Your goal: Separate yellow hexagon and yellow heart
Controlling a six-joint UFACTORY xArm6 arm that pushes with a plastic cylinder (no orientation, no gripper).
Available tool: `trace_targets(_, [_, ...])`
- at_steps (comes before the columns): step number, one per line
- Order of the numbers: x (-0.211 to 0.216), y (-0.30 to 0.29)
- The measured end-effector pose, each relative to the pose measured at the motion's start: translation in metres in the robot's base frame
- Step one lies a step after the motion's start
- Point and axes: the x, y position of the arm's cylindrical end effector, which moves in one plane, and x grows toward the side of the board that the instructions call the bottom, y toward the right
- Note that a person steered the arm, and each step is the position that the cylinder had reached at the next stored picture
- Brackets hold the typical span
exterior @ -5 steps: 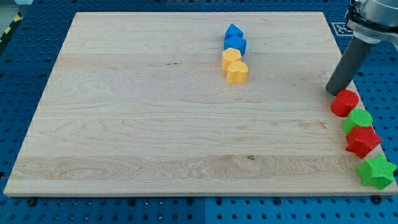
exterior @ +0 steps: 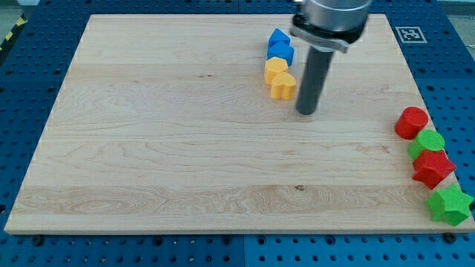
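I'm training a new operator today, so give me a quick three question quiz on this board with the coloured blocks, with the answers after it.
1. True or false: the yellow hexagon and the yellow heart are touching.
2. Where is my tip relative to the yellow heart? A) toward the view's right and slightly below it B) at the view's far left C) on top of it
3. Fill in: the four blocks along the view's right edge are coloured red and ____.

Key:
1. True; they sit against each other below the two blue blocks.
2. A
3. Green; from the top: red cylinder, green block, red star, green star.
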Motion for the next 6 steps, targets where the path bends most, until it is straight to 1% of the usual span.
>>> trace_targets(1, [-0.008, -0.064])
trace_targets(2, [-0.047, -0.081])
trace_targets(4, [-0.046, -0.001])
trace_targets(6, [-0.017, 0.015])
